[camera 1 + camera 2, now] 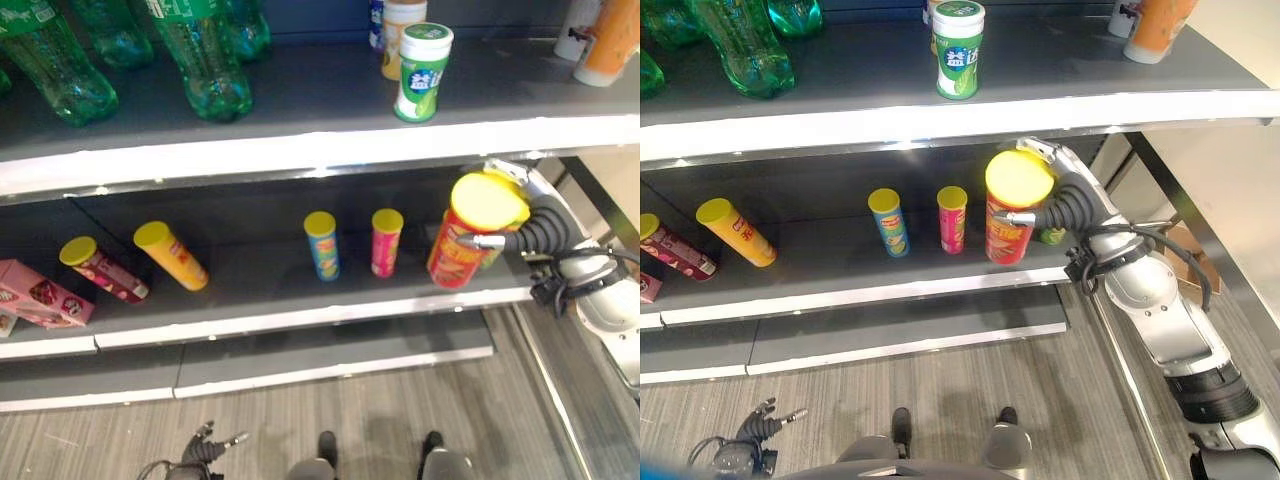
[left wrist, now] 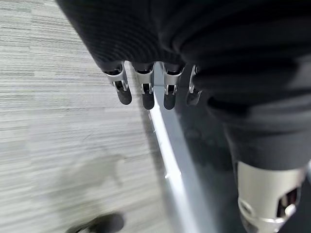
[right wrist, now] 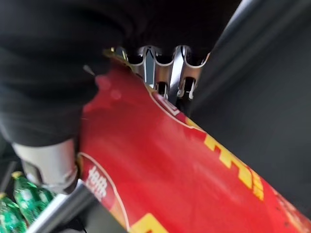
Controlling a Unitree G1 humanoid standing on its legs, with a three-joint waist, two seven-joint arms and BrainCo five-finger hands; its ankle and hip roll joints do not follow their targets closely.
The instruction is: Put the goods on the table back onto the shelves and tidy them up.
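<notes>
On the middle shelf (image 1: 300, 318), a maroon tube (image 1: 103, 270) and an orange tube (image 1: 172, 256) are seen tilted near the left end, with a blue tube (image 1: 322, 245) and a pink tube (image 1: 386, 242) upright at the middle. Near the right end, a red can (image 1: 1012, 206) with a yellow lid is gripped by the curled fingers of the right hand (image 1: 1065, 212). The left hand (image 1: 768, 424) is held low over the floor, fingers relaxed and empty.

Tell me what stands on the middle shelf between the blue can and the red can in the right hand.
One upright pink can stands between the blue can and the red can gripped by the right hand; both eye views show it.
</notes>
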